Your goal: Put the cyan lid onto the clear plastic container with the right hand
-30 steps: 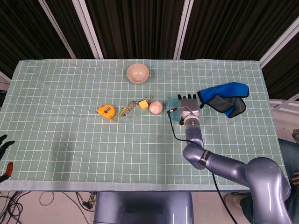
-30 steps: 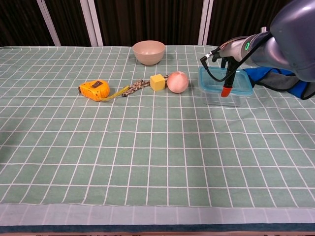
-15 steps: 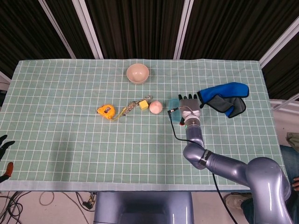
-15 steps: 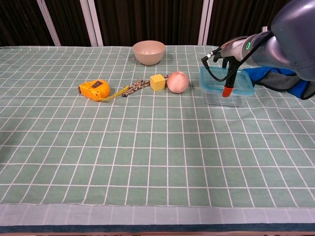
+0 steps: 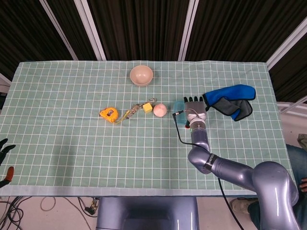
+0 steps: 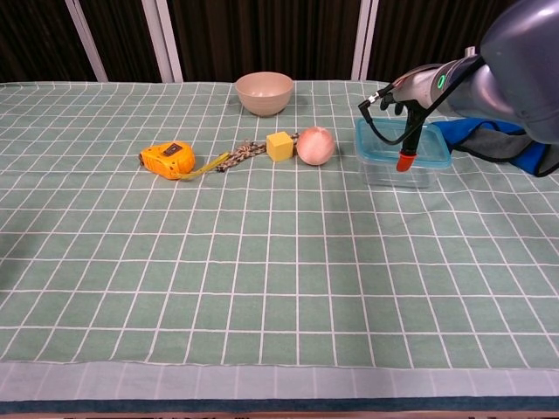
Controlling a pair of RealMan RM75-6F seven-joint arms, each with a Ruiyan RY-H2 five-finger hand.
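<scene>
A green checked cloth covers the bench (image 6: 262, 288), with dark panels behind it. Taking the clear container (image 6: 397, 172) as the landmark: the right hand (image 5: 194, 106) lies flat over its top with fingers stretched forward, pressing on the cyan lid (image 6: 377, 140), which sits on the container's rim. Whether the fingers grip the lid edge I cannot tell; nothing looks pinched. The left hand shows only at the left edge of the head view. Just left of the container rests a pink ball (image 6: 315, 145), then a yellow cube (image 6: 279, 146) and, further left, an orange tape measure (image 6: 168, 159). To the container's right lies a blue glove (image 5: 229, 100); beyond it to the left stands a beige bowl (image 6: 264, 92). The risk, I judge, is uneven pressure: one corner may stay unseated, or the light container may skid toward the ball when the hand lifts.
</scene>
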